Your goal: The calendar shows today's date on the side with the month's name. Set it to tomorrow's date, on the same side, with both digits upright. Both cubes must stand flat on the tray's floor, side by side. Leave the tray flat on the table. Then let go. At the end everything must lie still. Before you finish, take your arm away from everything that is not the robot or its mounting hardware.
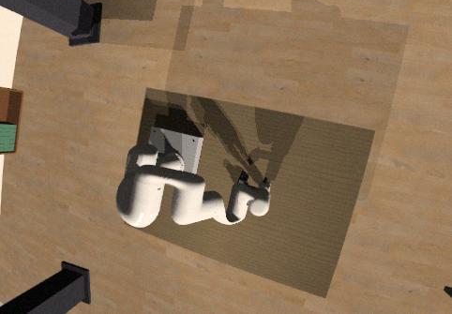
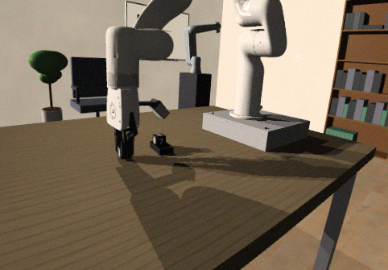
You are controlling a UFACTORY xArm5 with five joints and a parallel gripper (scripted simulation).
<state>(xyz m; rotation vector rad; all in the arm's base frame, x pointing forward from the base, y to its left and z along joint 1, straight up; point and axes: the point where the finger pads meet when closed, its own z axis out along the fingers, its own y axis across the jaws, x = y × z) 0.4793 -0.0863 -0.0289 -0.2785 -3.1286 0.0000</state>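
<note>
In the exterior view, the small dark tray [image 2: 162, 149] lies flat on the table in front of the robot base. One dark cube [image 2: 159, 140] stands in it and shows a pale digit that looks like a 7. My gripper [image 2: 124, 151] points straight down to the left of the tray, apart from it, with its fingertips at the table top. It is shut on the other dark cube [image 2: 119, 147], which is mostly hidden between the fingers. In the top view, the wrist covers the gripper [image 1: 254, 179], and I cannot make out the tray or the cubes.
The grey robot base [image 2: 255, 128] stands at the right back of the table. The table's front edge [image 2: 306, 208] runs close on the right. A bookshelf [image 2: 359, 71], a chair and a plant stand off the table.
</note>
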